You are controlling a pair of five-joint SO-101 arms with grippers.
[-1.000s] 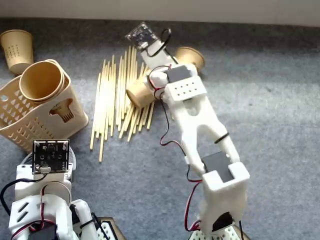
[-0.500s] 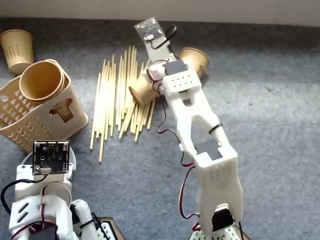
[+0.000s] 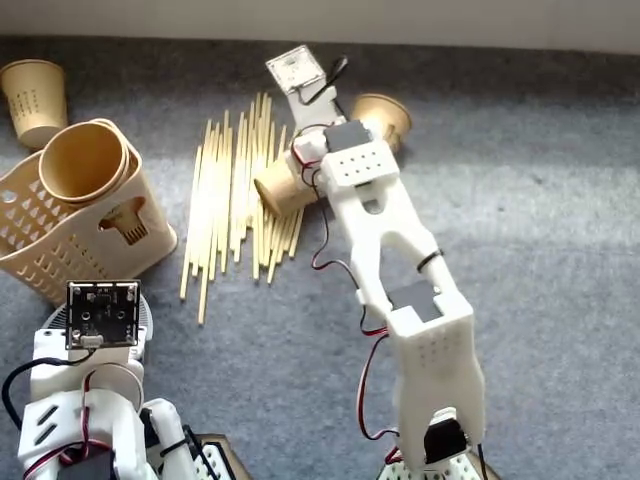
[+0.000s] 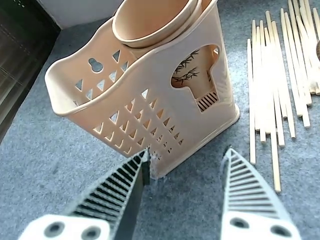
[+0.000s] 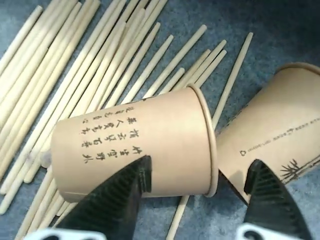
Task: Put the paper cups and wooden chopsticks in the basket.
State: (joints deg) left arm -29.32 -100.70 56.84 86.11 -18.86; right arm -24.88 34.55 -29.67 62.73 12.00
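I am working the right gripper (image 5: 200,167) with its jaws spread wide and holding nothing, and I am hovering it right over a paper cup (image 5: 135,145) that is lying on its side across the wooden chopsticks (image 3: 225,200). What the pickup turns on is the cup's axis. It is lying along the line between my two fingertips, not across it, so one tip is hanging over the side wall near the rim and the other is sitting past the open mouth, over the side of the second fallen cup (image 5: 280,135), which lies just beside that mouth. I am judging that closing here would pinch the rim wall and not the body. The basket (image 3: 60,240) is standing well off to the left of this cup, across the spread of sticks, and the cup's base is pointing roughly that way. The left gripper (image 4: 185,152) is only part open and empty, and it is hanging over the foot of the basket, so the right arm is plainly the nearer one. Counting cups, I am seeing five: two nested in the basket (image 3: 85,160), one alone beyond it (image 3: 35,95), and the two fallen ones. The sticks are overlapping too much for an exact count, and I am guessing a couple of dozen, all on the carpet.
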